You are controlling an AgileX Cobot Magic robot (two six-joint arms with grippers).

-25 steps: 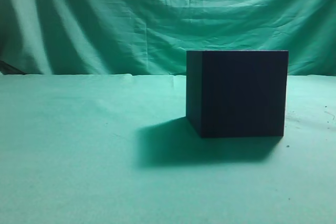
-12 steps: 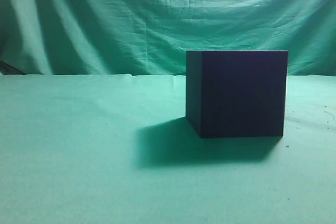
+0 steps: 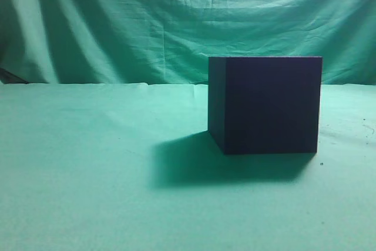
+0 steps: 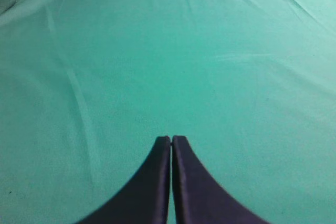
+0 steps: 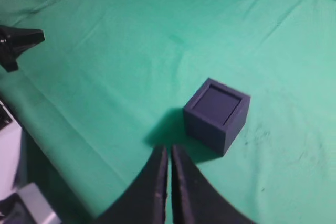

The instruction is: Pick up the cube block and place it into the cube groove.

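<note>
Change log, exterior view, earlier pics vs now: nil found. Dark box [image 3: 265, 104] w/ its shadow [image 3: 226, 163] on green cloth [image 3: 88, 163]: no shift in pos., tilt or outline. Dim, grainy view, so a v. slight move could prob. pass unseen.

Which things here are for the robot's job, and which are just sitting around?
For the job:
- dark navy box, with the cube groove as the square recess in its top
- right pincer, shut, holding nothing
- left pincer, shut, holding nothing
The purple cube block is in no view.

Just there:
- green cloth
- green backdrop
</note>
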